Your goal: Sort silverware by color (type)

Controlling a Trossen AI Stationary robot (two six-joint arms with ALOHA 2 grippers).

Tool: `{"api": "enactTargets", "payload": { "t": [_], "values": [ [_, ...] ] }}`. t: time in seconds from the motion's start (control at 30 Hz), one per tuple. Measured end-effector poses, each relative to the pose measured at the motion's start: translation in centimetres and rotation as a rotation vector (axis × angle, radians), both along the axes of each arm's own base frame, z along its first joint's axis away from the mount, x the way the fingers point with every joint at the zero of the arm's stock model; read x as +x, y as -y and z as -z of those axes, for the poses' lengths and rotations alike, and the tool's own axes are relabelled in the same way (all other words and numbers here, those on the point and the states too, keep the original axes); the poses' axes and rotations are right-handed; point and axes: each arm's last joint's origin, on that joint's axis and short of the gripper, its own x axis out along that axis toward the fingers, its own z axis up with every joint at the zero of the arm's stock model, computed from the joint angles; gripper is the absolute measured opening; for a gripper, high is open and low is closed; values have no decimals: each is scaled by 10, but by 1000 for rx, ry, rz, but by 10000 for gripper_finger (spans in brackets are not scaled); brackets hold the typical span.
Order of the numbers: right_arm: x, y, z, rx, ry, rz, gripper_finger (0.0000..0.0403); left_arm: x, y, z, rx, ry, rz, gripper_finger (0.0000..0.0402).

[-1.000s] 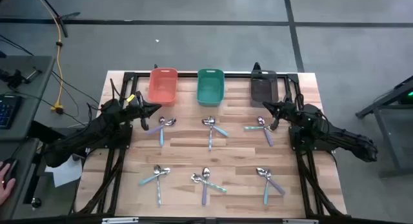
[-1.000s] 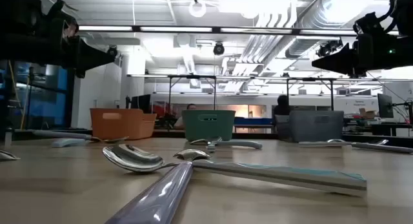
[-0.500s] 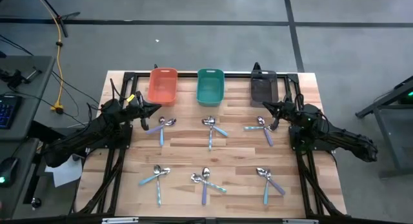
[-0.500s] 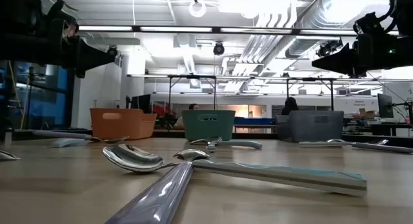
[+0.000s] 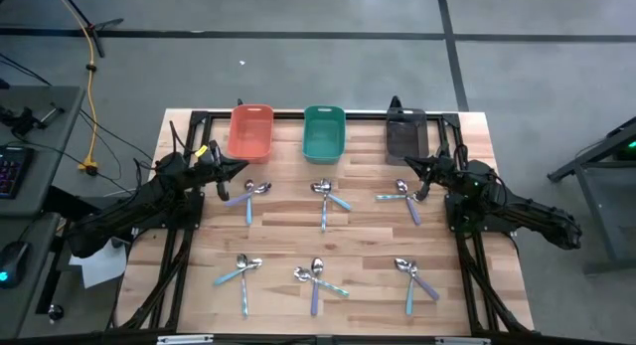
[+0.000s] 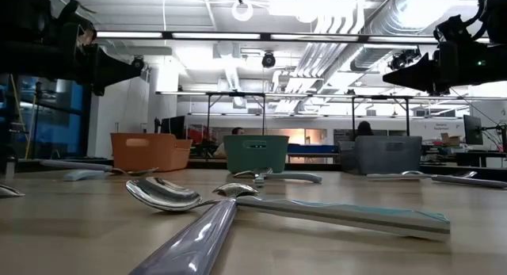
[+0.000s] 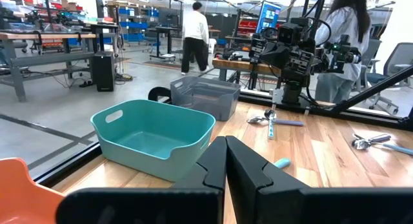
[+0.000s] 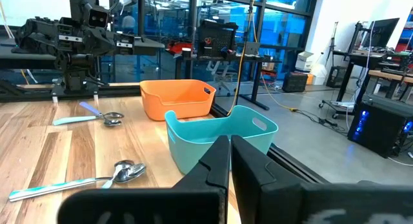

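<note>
The silverware lies in six small clusters of spoons on the wooden table (image 5: 348, 231): three in a far row (image 5: 248, 198), (image 5: 326, 196), (image 5: 402, 198) and three in a near row (image 5: 241, 272), (image 5: 318, 277), (image 5: 412, 277). Each spoon rests flat, with a shiny bowl and a purple, teal or light blue handle. My left gripper (image 5: 238, 167) hovers shut above the table, by the far-left cluster and near the orange bin. My right gripper (image 5: 407, 163) hovers shut by the far-right cluster, in front of the dark grey bin. Both sets of fingers (image 7: 226, 161), (image 8: 230, 161) point level and hold nothing.
Along the far edge stand an orange bin (image 5: 250, 131), a teal bin (image 5: 323, 133) and a dark grey bin (image 5: 405, 136). The low view has one spoon cluster (image 6: 198, 204) close in front. People walk in the room beyond the table (image 7: 193, 30).
</note>
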Motion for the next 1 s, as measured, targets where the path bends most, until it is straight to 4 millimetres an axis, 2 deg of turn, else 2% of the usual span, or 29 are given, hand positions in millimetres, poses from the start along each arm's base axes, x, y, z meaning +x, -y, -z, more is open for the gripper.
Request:
{"api": "enactTargets", "payload": {
  "t": [0.77, 1.0],
  "values": [
    [0, 0, 0, 0, 0, 0, 0, 0, 0, 0, 0, 0, 0, 0],
    [-4, 7, -2, -145, -64, 214, 0, 0, 0, 0, 0, 0, 0, 0]
  ]
}}
